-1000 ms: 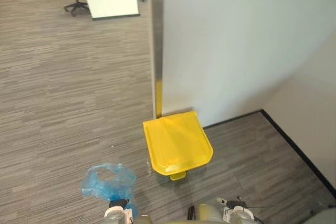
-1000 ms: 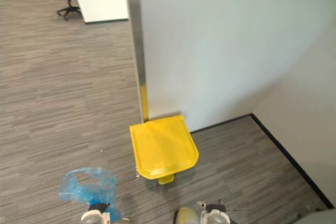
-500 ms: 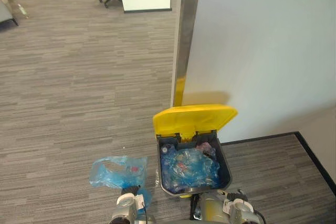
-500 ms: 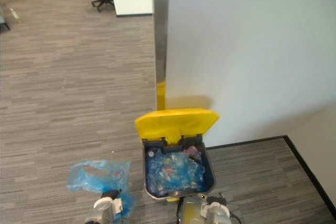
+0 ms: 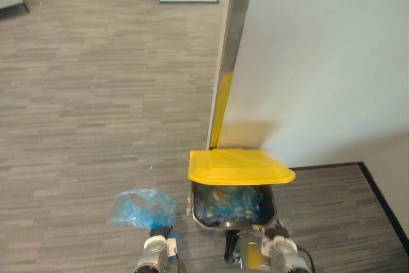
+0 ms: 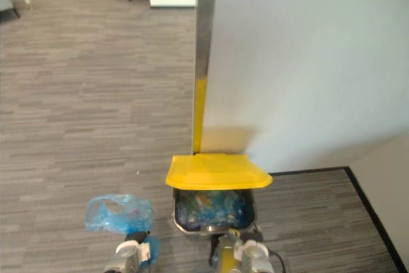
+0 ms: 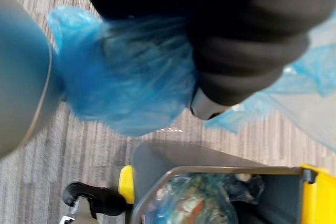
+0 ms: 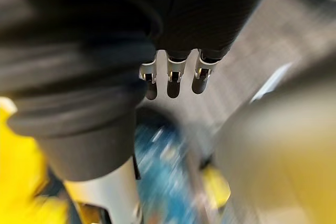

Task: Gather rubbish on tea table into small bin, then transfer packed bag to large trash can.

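While left hand (image 7: 231,72) grips blue bag (image 5: 142,208), bin (image 5: 238,168) gapes.

We saw thin, translucent blue plastic film in the bag (image 5: 142,208) — crinkled and faintly glossy where it bunched against the left hand (image 7: 247,51). That hand's ribbed cover looked matt black; we could not tell whether it was rubber or cloth. The right hand (image 8: 173,80) showed silver fingers with a metallic sheen and dark tips. The trash can (image 7: 173,156) had a plain grey plastic wall, and its lid (image 5: 239,166) was smooth yellow plastic with a soft shine. The floor (image 5: 96,94) was matt, striped grey carpet with a woven grain. The wall (image 5: 319,62) looked smooth and matt — the post (image 5: 231,43) beside it was polished metal, mirroring yellow.
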Robot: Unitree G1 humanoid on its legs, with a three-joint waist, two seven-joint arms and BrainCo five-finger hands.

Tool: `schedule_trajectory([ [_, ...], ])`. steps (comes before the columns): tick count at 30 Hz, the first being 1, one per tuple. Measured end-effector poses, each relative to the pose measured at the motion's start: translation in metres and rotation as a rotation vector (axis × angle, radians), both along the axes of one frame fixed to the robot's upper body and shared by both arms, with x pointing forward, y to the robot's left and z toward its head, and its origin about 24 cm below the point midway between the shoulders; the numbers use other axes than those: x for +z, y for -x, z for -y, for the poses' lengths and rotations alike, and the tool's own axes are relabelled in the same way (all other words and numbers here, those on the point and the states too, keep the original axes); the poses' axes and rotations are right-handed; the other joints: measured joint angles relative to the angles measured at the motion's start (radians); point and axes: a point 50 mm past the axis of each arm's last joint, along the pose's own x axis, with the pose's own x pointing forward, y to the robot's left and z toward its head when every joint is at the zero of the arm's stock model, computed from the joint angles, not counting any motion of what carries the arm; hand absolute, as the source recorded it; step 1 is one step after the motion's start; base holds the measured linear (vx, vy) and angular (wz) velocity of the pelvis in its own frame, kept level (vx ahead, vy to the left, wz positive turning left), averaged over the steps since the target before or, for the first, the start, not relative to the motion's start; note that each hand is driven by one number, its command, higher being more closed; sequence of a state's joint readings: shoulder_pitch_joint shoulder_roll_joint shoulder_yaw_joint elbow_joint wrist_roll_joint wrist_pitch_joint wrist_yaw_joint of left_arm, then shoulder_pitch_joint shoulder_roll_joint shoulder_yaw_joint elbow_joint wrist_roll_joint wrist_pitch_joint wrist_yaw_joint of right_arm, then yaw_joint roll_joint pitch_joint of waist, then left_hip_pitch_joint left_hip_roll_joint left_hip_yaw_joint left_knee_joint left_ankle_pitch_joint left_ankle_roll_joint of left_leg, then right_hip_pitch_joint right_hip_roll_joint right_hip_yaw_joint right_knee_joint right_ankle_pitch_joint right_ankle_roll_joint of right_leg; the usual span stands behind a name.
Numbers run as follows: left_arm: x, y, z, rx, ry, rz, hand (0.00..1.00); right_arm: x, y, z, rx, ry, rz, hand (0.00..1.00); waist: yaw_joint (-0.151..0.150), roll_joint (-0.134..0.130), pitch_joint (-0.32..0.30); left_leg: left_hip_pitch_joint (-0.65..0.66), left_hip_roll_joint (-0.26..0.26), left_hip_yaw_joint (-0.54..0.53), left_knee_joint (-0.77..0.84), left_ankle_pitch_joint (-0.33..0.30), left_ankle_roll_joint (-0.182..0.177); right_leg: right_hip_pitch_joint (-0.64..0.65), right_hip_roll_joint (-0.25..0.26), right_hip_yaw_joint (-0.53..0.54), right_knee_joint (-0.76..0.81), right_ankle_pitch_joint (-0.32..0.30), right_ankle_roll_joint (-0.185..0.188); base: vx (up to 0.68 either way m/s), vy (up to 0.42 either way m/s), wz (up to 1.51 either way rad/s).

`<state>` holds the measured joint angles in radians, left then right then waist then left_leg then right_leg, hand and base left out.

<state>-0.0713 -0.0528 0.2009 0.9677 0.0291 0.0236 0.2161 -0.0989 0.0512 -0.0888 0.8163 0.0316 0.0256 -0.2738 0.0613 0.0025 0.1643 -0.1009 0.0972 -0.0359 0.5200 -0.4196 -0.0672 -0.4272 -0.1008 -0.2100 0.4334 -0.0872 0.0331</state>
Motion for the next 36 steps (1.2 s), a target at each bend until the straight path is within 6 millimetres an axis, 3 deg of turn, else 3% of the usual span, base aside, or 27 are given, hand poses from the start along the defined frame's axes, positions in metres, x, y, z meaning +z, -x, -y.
schedule_trajectory([
  [3, 0.004, -0.006, -0.001, 0.024, -0.01, 0.038, 1.0, 0.024, -0.03, -0.016, 0.057, -0.01, 0.135, 0.0, 0.004, 0.012, 0.009, -0.052, 0.005, 0.001, 0.05, 0.0, 0.0, -0.025, -0.001, -0.008, 0.001, 0.015, -0.001, -0.07, -0.066, 0.1],
  [5, 0.013, -0.016, -0.003, 0.038, -0.027, 0.097, 1.0, 0.056, -0.061, -0.032, 0.117, -0.01, 0.291, 0.0, 0.013, 0.022, 0.016, -0.114, 0.008, 0.002, 0.095, 0.0, 0.0, -0.057, -0.004, -0.017, -0.001, 0.03, -0.005, -0.09, -0.054, 0.12],
  [9, 0.029, -0.032, -0.002, 0.031, -0.038, 0.201, 1.0, 0.09, -0.089, -0.042, 0.147, -0.005, 0.434, 0.0, 0.029, 0.026, 0.035, -0.178, 0.015, 0.007, 0.108, -0.037, -0.014, -0.117, -0.01, -0.025, -0.001, 0.048, 0.001, -0.13, -0.06, 0.09],
  [10, 0.036, -0.04, 0.0, 0.022, -0.047, 0.246, 1.0, 0.106, -0.099, -0.046, 0.162, 0.0, 0.496, 0.0, 0.039, 0.028, 0.057, -0.212, 0.017, 0.002, 0.14, -0.044, -0.01, -0.136, -0.005, -0.022, 0.0, 0.062, -0.004, -0.15, -0.049, -0.04],
  [12, 0.043, -0.046, 0.003, 0.017, -0.046, 0.286, 1.0, 0.123, -0.109, -0.045, 0.155, 0.009, 0.559, 0.0, 0.044, 0.029, 0.08, -0.236, 0.02, -0.005, 0.159, -0.045, -0.01, -0.149, -0.003, -0.019, -0.001, 0.076, 0.0, -0.15, -0.06, 0.0],
  [14, 0.057, -0.058, 0.008, -0.007, -0.044, 0.365, 1.0, 0.153, -0.124, -0.038, 0.138, 0.026, 0.669, 0.0, 0.049, 0.036, 0.102, -0.294, 0.024, -0.027, 0.195, -0.045, -0.011, -0.185, -0.001, -0.026, -0.001, 0.086, -0.004, -0.12, -0.069, 0.1],
  [19, 0.081, -0.073, 0.015, -0.059, -0.044, 0.494, 1.0, 0.194, -0.145, -0.025, 0.101, 0.077, 0.791, 0.0, 0.051, 0.033, 0.131, -0.343, 0.034, -0.061, 0.208, -0.044, -0.012, -0.211, 0.018, -0.04, -0.004, 0.088, -0.005, -0.07, -0.076, 0.16],
  [23, 0.109, -0.093, 0.031, -0.135, -0.025, 0.627, 1.0, 0.233, -0.162, -0.017, 0.074, 0.081, 0.887, 0.0, 0.052, 0.034, 0.139, -0.375, 0.042, -0.07, 0.207, -0.037, -0.024, -0.244, 0.027, -0.048, 0.002, 0.088, -0.007, -0.01, -0.061, 0.0],
  [26, 0.13, -0.105, 0.047, -0.191, 0.009, 0.722, 1.0, 0.251, -0.169, -0.01, 0.03, 0.083, 0.928, 0.0, 0.05, 0.03, 0.147, -0.376, 0.048, -0.076, 0.207, -0.028, -0.042, -0.244, 0.026, -0.055, 0.016, 0.084, -0.012, 0.01, -0.034, 0.07],
  [30, 0.152, -0.112, 0.057, -0.226, 0.054, 0.825, 1.0, 0.267, -0.173, -0.004, 0.001, 0.069, 0.96, 0.0, 0.047, 0.028, 0.16, -0.384, 0.046, -0.087, 0.208, -0.026, -0.045, -0.245, 0.022, -0.064, 0.017, 0.082, -0.012, -0.01, -0.008, 0.09],
  [36, 0.201, -0.114, 0.07, -0.297, 0.132, 1.038, 1.0, 0.284, -0.18, 0.008, -0.07, 0.032, 0.982, 0.0, 0.046, 0.022, 0.179, -0.391, 0.043, -0.099, 0.207, -0.026, -0.045, -0.247, 0.016, -0.074, 0.023, 0.072, -0.02, -0.01, -0.009, 0.06],
])
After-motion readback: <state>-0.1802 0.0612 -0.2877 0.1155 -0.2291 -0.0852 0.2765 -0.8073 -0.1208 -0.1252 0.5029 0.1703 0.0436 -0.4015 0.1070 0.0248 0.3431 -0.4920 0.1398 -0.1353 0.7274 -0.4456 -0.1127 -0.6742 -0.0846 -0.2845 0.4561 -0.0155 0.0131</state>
